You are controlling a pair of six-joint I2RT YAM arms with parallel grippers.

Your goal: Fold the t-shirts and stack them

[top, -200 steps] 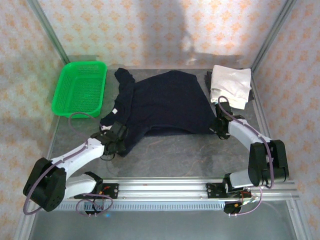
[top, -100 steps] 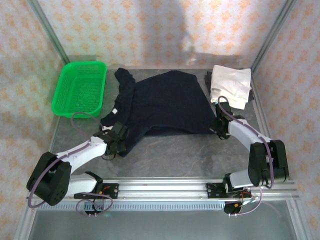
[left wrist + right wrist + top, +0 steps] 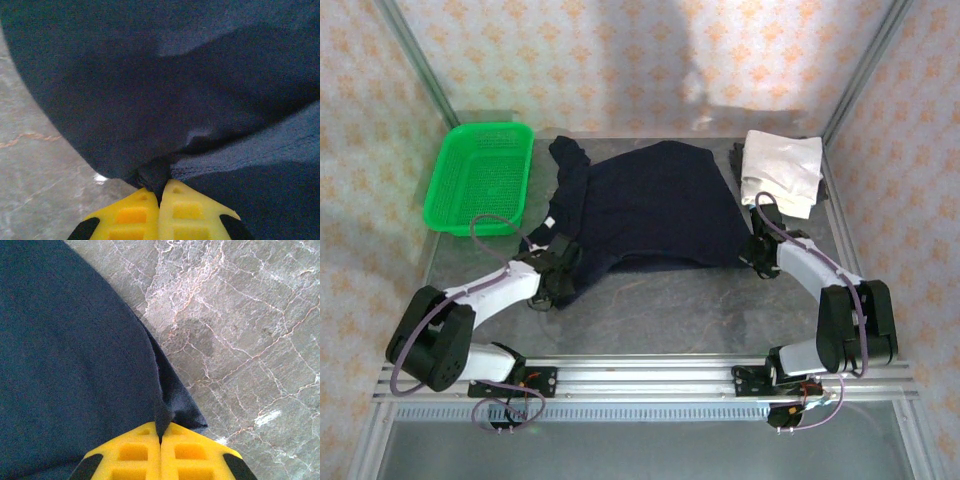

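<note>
Two grips: left claw [image 3: 159,184], right claw [image 3: 161,432] pinching navy t-shirt [image 3: 650,205]

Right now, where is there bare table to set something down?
Bare table lies between the navy t-shirt and the front rail, with the left end effector and right end effector at its sides. The back is crowded: green basket, shirt, white folded t-shirt.

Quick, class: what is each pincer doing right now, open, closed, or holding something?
Left pincer: closed on the navy shirt.
Right pincer: closed on the navy shirt's edge.
</note>
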